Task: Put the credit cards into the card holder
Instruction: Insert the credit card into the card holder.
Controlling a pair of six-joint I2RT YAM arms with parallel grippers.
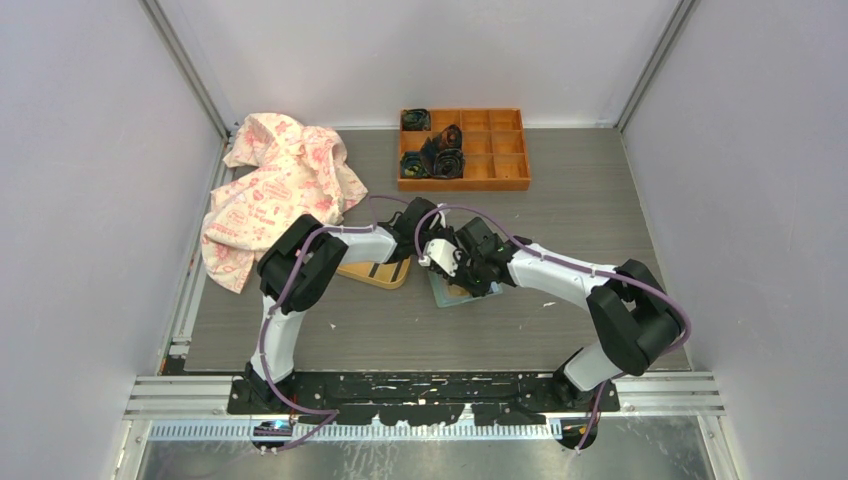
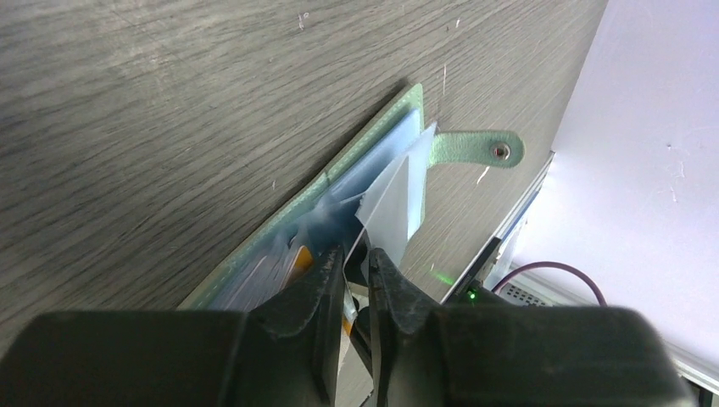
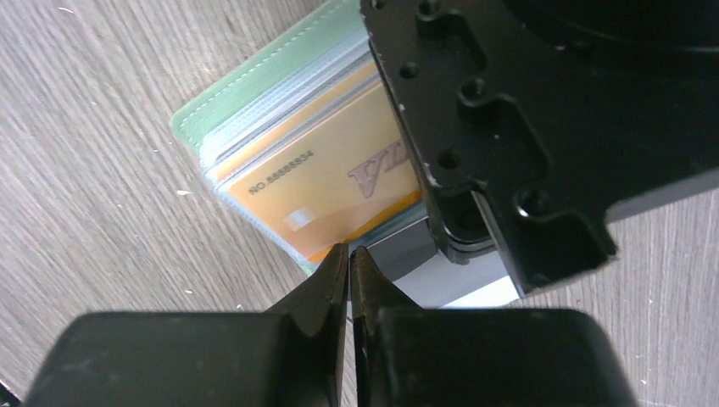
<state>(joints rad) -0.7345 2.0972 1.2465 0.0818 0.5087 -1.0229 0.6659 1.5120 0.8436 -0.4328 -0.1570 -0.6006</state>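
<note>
The pale mint-green card holder [image 1: 447, 297] lies open on the table at the centre. In the left wrist view the card holder [image 2: 356, 165] shows its snap tab [image 2: 475, 148]. My left gripper [image 2: 358, 254] is slightly open around a whitish-grey credit card [image 2: 392, 203] whose front end is at the holder's clear sleeves. My right gripper [image 3: 348, 250] is shut on the edge of a clear sleeve holding an orange card [image 3: 331, 182]. In the top view both grippers, left [image 1: 437, 260] and right [image 1: 465, 280], meet over the holder.
A yellow-orange flat object [image 1: 376, 273] with dark stripes sits just left of the holder, under the left arm. An orange compartment tray [image 1: 463, 148] with dark items stands at the back. A pink patterned cloth [image 1: 280, 185] lies at the back left.
</note>
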